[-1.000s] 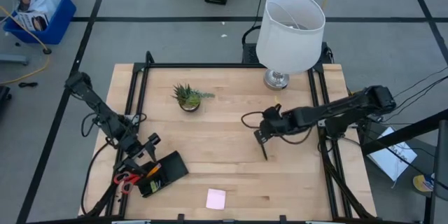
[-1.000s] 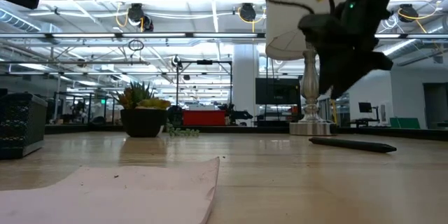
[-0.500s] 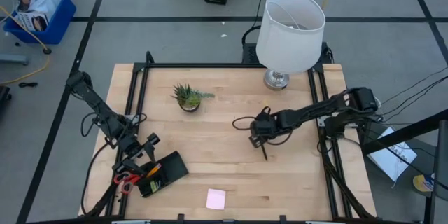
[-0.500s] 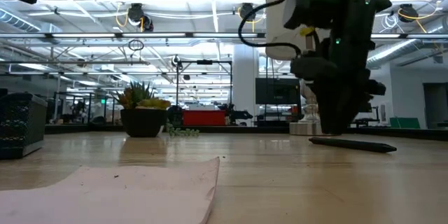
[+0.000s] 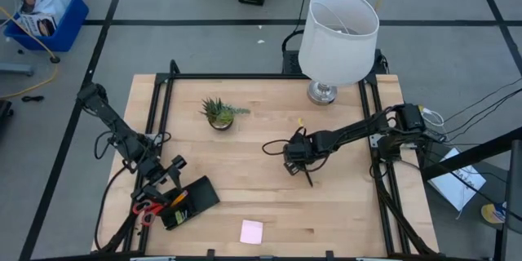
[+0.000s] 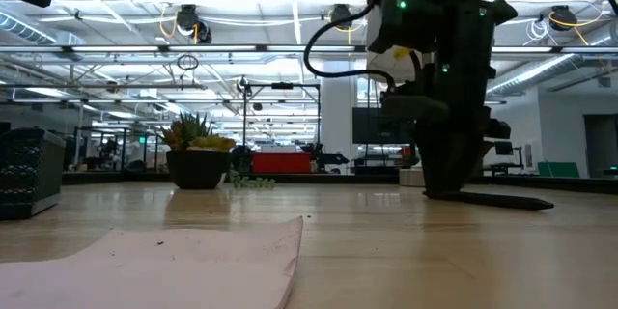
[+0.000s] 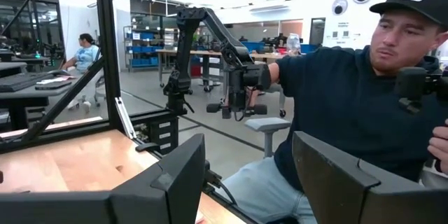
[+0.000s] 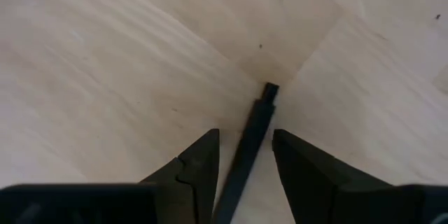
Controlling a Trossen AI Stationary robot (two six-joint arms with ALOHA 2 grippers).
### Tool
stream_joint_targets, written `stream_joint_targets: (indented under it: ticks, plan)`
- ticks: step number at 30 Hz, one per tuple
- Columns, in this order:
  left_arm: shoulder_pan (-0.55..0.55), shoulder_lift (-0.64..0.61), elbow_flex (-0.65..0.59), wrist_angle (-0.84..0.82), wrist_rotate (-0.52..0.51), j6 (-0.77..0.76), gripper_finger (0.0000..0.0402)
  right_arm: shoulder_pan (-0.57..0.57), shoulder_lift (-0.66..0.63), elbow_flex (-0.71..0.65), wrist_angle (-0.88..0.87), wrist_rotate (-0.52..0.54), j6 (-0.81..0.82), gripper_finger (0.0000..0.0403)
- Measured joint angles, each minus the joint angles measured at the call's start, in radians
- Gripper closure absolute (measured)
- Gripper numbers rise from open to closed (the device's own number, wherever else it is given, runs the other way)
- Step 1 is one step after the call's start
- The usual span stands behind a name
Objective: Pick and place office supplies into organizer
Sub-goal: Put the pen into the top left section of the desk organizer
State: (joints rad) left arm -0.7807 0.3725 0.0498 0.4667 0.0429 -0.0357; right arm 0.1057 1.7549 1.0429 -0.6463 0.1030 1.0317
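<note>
A thin black pen [image 5: 307,175] lies flat on the table right of centre; it also shows in the low view [image 6: 504,200]. My right gripper [image 5: 292,165] is down at the pen's far end, pointing down and open. In the right wrist view my right gripper [image 8: 245,140] has one finger on each side of the pen [image 8: 253,131], with a gap on both sides. The black organizer [image 5: 189,202] sits near the table's near-left corner, with red-handled scissors [image 5: 147,210] beside it. My left gripper [image 5: 173,173] waits open just beyond the organizer. The pink pad [image 5: 251,231] lies flat by the near edge.
A small potted plant [image 5: 218,112] stands left of centre toward the far edge. The white-shaded lamp [image 5: 337,37] stands at the far right. Bare wood lies between the pen and the organizer. In the left wrist view a person [image 7: 350,91] sits beyond the table.
My right gripper has moved toward the table's left and come down to the tabletop, and now straddles the pen's end. The pen has stayed where it was.
</note>
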Motion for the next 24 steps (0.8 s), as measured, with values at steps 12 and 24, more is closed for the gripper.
stream_joint_targets:
  ticks: [12,24]
  plan:
    - [0.0,0.0,0.0,-0.001,0.0,0.0,0.0183,0.0,0.008,0.001,-0.024,0.001,-0.022,0.0288]
    - [0.0,0.0,0.0,-0.002,0.0,0.0,0.0183,0.001,0.008,-0.001,0.002,0.007,-0.075,0.0383]
